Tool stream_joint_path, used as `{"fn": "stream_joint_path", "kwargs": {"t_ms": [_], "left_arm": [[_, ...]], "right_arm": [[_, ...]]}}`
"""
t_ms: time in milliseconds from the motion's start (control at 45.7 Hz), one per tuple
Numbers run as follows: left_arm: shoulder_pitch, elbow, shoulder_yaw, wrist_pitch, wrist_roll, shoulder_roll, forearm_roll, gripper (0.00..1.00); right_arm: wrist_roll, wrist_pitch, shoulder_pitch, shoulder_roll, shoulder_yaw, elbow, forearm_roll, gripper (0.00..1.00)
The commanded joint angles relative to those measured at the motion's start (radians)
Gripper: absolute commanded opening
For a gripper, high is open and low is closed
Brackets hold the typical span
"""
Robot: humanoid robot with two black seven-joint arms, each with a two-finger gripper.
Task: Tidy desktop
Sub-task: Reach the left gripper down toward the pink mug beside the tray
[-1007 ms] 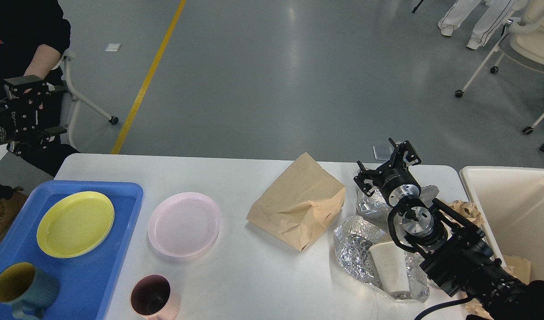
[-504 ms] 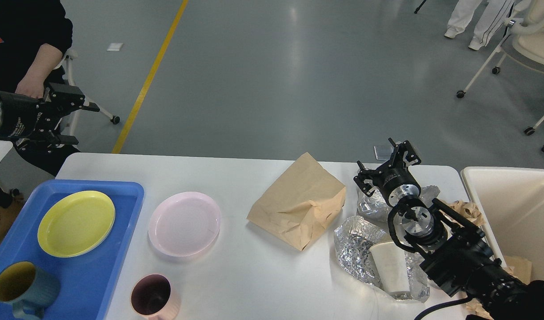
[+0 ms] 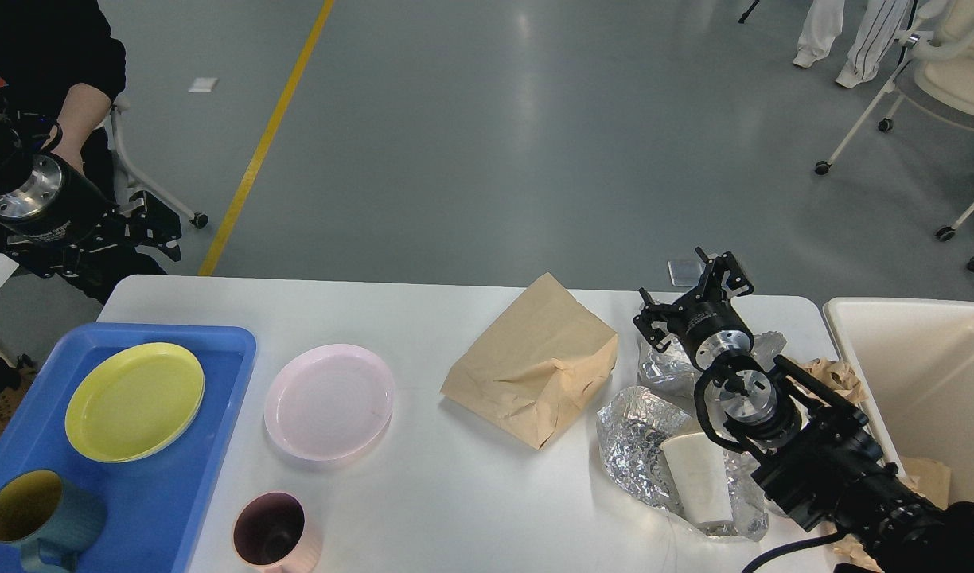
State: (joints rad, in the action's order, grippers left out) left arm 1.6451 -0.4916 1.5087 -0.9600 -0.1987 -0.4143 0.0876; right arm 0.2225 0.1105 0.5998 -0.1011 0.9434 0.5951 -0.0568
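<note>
Left gripper is hanging beyond the far left corner of the desktop, off its surface; finger spacing cannot be told. Desktop is lying below both. Right gripper is hovering over the far right edge, fingers spread, holding nothing.

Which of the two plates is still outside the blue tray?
The pink plate: it lies directly on the desktop, while the yellow plate sits inside the blue tray.

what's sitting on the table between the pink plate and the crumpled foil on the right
In the head view, a brown paper bag lies on the white desktop between the pink plate and the foil. Bare tabletop shows on either side of the bag.
</note>
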Motion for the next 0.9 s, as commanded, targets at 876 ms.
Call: {"fn": "stream_joint_path", "kwargs": {"t_ms": [876], "left_arm": [[0.159,-0.527,-0.053,0.000,0.002,0.114,-0.114,0.96]], "right_arm": [[0.000,0.000,0.000,0.000,0.000,0.000,0.000,1.00]]}}
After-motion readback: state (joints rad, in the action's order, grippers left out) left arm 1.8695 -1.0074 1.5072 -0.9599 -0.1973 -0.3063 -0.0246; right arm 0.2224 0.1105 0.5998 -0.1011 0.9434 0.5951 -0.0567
